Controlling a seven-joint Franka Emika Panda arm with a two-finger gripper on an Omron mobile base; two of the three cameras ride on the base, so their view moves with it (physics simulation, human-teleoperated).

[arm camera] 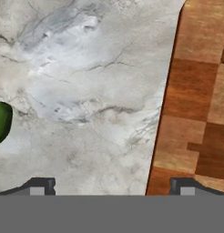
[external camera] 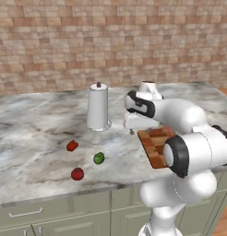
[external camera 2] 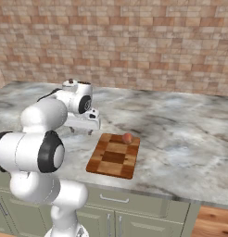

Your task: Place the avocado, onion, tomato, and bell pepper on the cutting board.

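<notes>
The checkered wooden cutting board (external camera 2: 113, 157) lies near the counter's front edge, and the pale orange-pink onion (external camera 2: 127, 138) rests on its far side. In the left base view the arm hides part of the cutting board (external camera: 152, 145). Left of it on the marble lie the lumpy red bell pepper (external camera: 72, 146), the green avocado (external camera: 98, 158) and the round red tomato (external camera: 77, 174). My gripper (external camera: 131, 131) (external camera 2: 81, 132) hovers open above the counter beside the board's left edge, holding nothing. In the hand view the gripper (arm camera: 113, 186) straddles the edge of the cutting board (arm camera: 196, 104), with the avocado (arm camera: 1, 122) at the far left.
A tall white paper towel roll (external camera: 98, 107) with a dark knob stands at the back, behind the vegetables. The marble counter (external camera: 37, 138) runs to a brick wall; its front edge lies just in front of the tomato and the board.
</notes>
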